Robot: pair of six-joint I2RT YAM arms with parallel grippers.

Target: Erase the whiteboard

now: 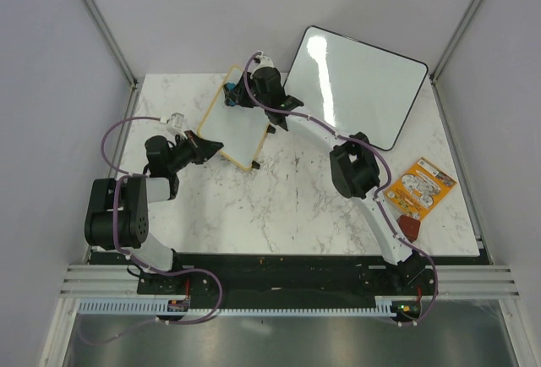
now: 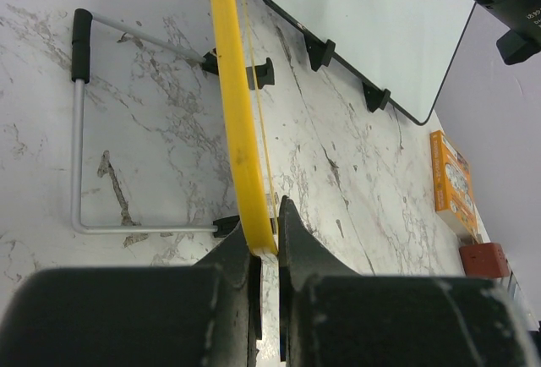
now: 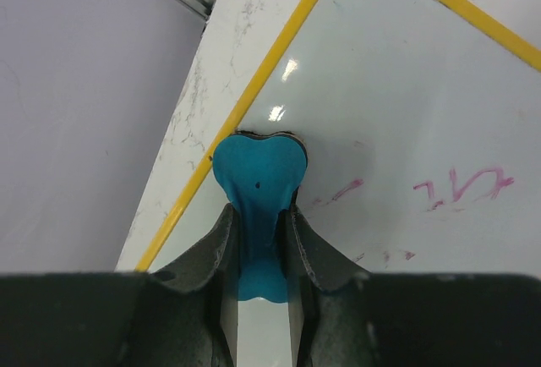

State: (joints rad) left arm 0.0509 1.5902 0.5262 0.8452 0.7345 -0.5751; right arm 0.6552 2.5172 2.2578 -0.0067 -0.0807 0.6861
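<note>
The small yellow-framed whiteboard (image 1: 235,127) stands tilted on the marble table at the back left. My left gripper (image 1: 205,147) is shut on its yellow frame (image 2: 239,143) at the near-left edge. My right gripper (image 1: 245,96) is shut on a blue eraser (image 3: 258,185) and presses it on the board's white face (image 3: 406,113) near the frame. Pink handwriting (image 3: 461,188) and faint pink smears (image 3: 347,189) lie to the eraser's right. The board's wire stand (image 2: 80,139) and black clips (image 2: 258,73) show in the left wrist view.
A larger black-framed blank glossy board (image 1: 359,84) lies at the back right, also in the left wrist view (image 2: 380,29). An orange packet (image 1: 420,187) and a dark red block (image 1: 410,226) sit near the right table edge. Grey walls enclose the table.
</note>
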